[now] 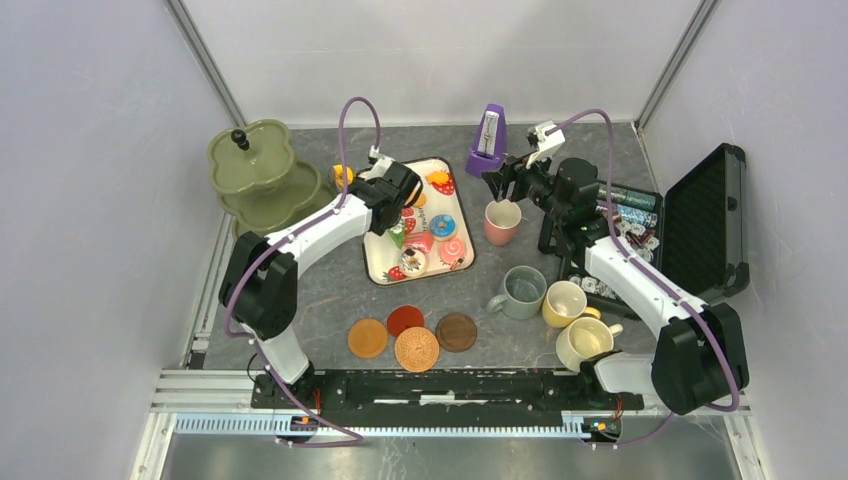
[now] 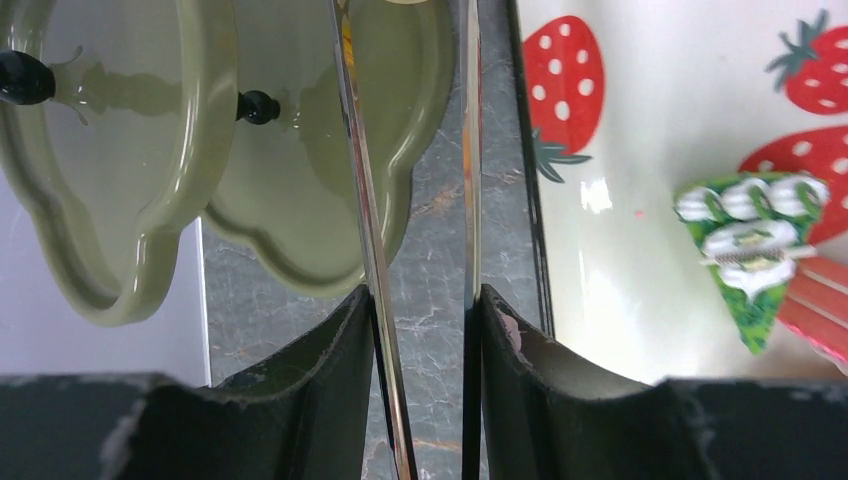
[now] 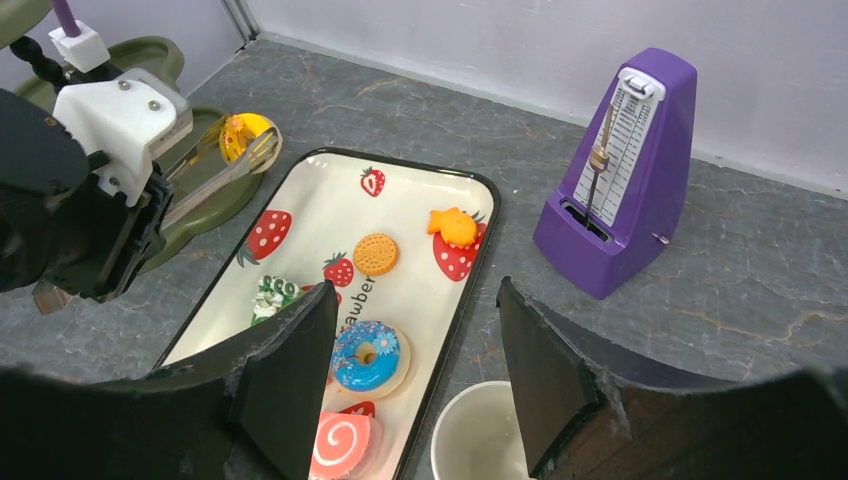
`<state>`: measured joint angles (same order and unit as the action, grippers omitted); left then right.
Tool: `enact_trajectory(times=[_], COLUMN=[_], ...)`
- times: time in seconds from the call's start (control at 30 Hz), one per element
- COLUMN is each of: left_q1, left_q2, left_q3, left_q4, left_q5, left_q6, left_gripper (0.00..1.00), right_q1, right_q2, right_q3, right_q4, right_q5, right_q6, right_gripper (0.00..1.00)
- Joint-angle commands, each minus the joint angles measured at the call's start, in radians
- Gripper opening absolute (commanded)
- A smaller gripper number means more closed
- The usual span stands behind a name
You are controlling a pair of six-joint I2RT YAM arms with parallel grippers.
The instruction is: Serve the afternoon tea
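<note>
My left gripper [image 1: 392, 190] is shut on metal tongs [image 2: 362, 200]. The tongs' tips hold a yellow pastry [image 3: 243, 135] over the lower tier of the olive-green stand [image 1: 262, 170]. My right gripper [image 1: 510, 182] is open and empty, just above the pink mug [image 1: 502, 222], whose rim [image 3: 470, 450] shows below the right finger. Toy pastries lie on the strawberry tray [image 1: 380, 255], among them a blue donut [image 3: 366, 355], a pink swirl [image 3: 342, 445] and a green wedge [image 2: 755, 250]. The grey-green [image 1: 523, 290], yellow [image 1: 565, 302] and cream [image 1: 583, 342] mugs stand front right. Several coasters [image 1: 417, 349] lie at the front.
A purple metronome [image 1: 487, 140] stands behind the pink mug, close to my right gripper. An open black case [image 1: 700, 220] of small packets lies at the right. White walls close the table at the back and the sides.
</note>
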<state>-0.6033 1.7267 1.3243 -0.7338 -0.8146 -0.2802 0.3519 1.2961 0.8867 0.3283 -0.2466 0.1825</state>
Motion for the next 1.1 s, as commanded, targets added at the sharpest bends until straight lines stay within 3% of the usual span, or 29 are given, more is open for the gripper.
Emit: enact_trajectory(times=[0.0,0.37,0.8,1.07], left_q1=[0.053,0.123,0.170,0.173], left_q2=[0.011,-0.026,-0.013,0.002], left_q3=[0.010,-0.087,-0.087,-0.077], left_q4=[0.044,0.076,0.053,0.033], left_q5=[-0.057,-0.080,-0.069,-0.072], left_q6=[0.008,0.003,-0.006,-0.023], left_gripper=[0.41,0.42,0.46,0.58], right_q1=[-0.002,-0.004,-0.005,-0.008], right_q2=[0.000,0.002,0.003,0.005], right_q3=[0.005,0.002,0.000,0.000], right_q4=[0.045,0.054,0.054,0.054], right_q5=[-0.004,-0.015,-0.013,-0.017], right_q6=[-0.008,-0.001,-0.004,-0.004], right_gripper=[0.67,0.67,0.67,0.67])
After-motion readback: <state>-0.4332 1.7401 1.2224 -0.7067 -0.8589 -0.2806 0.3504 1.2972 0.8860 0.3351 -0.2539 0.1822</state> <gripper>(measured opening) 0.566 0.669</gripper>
